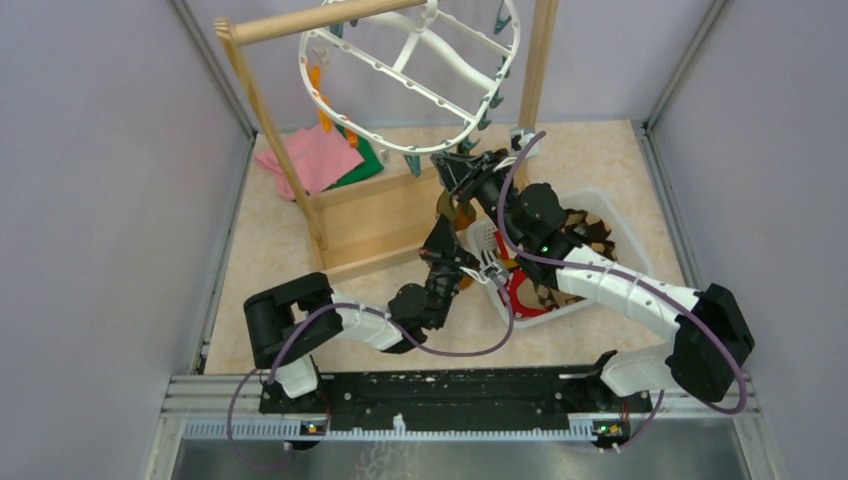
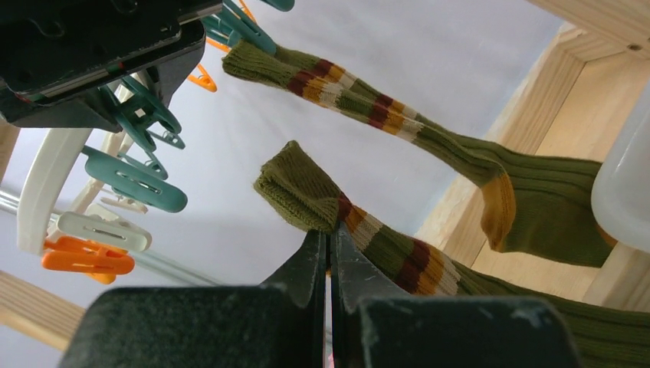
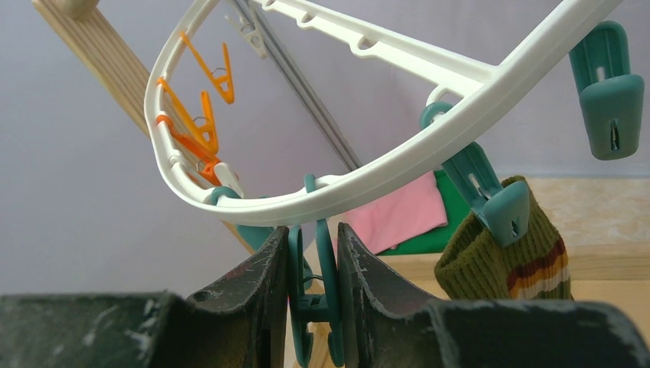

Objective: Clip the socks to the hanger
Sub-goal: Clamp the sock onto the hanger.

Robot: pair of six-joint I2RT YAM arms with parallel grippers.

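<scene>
While one striped sock (image 3: pixel 490 268) hangs clipped at lower right, the left gripper (image 2: pixel 328 234) pinches the second sock (image 2: pixel 303 188), and the right gripper (image 3: pixel 313 230) squeezes a teal clip (image 3: pixel 325 261) on the hanger (image 3: pixel 383 167); other socks (image 1: pixel 550 295) remain.

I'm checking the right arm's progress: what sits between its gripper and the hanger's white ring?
A teal clip: it hangs from the hanger ring, and the right gripper pinches it between its fingers, as the right wrist view shows.
</scene>
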